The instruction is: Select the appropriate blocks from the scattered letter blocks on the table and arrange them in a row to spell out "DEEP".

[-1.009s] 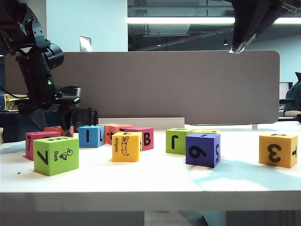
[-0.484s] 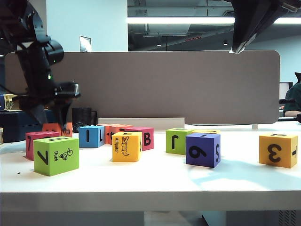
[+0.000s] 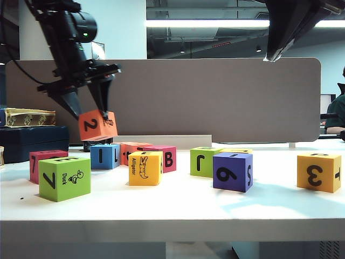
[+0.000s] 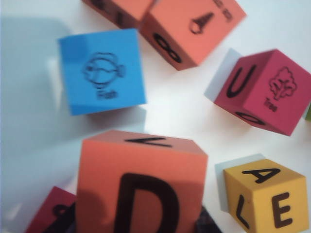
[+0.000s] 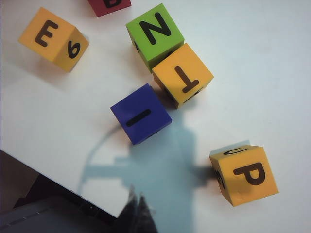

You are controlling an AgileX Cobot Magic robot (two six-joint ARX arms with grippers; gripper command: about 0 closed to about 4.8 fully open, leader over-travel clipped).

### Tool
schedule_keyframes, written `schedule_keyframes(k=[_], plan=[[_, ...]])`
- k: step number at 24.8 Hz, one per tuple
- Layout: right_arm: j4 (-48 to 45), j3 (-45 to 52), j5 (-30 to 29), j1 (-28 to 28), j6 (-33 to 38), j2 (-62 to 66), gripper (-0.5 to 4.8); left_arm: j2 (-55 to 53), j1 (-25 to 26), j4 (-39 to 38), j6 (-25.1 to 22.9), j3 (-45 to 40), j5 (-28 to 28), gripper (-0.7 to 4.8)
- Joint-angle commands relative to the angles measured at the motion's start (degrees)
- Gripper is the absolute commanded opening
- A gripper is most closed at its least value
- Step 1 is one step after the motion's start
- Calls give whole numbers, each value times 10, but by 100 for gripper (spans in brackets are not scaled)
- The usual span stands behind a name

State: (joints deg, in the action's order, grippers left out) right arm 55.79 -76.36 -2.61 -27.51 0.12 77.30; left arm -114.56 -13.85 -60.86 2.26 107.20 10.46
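Note:
My left gripper (image 3: 92, 114) is shut on the orange block (image 3: 97, 125), which hangs above the table's (image 3: 172, 210) back left with its 2 facing front. In the left wrist view the same orange block (image 4: 142, 180) shows a D, and my left gripper (image 4: 141, 221) is almost hidden behind it. On the table stand the lime green Duck block (image 3: 64, 178), the yellow Alligator block (image 3: 144, 168) and the yellow-orange 3 block (image 3: 318, 171). In the right wrist view the yellow-orange block (image 5: 245, 174) shows a P, and a yellow block (image 5: 53, 39) shows an E. My right gripper (image 3: 275, 53) hangs shut, high at the right, with its tips (image 5: 138, 208) together.
Other blocks stand in the back row: blue (image 3: 105, 156), pink B (image 3: 163, 157) and green J (image 3: 205, 161), with purple 6 (image 3: 233, 171) nearer the front. A pink block (image 3: 39, 159) sits behind the Duck block. A grey partition (image 3: 215, 97) closes the back. A dark box (image 3: 32, 140) stands at the far left.
My left gripper closed on the orange block behind the Duck block and lifted it up and to the right. The right arm stayed still.

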Motion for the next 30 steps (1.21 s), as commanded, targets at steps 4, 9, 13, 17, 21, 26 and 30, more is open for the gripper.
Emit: schedule_keyframes(k=[4, 9, 13, 17, 21, 26, 30], plan=[[-7, -3, -1, -1, 0, -1, -1, 2, -48, -20, 33, -27, -30, 241], [-7, -3, -1, 0, 0, -1, -1, 2, -50, 21, 66, -82, -41, 241], [-7, -3, -1, 0, 0, -1, -1, 2, -52, 51, 84, -129, -40, 241], [-8, -3, -1, 0, 0, -1, -1, 2, -58, 70, 91, -156, -37, 241], [-8, -3, -1, 0, 0, -1, -1, 2, -59, 66, 91, -155, -21, 248], [-8, -3, -1, 0, 0, -1, -1, 2, -59, 54, 91, -155, -9, 312], [-8, -3, 0, 0, 0, -1, -1, 3, -59, 44, 89, -153, 2, 355]])
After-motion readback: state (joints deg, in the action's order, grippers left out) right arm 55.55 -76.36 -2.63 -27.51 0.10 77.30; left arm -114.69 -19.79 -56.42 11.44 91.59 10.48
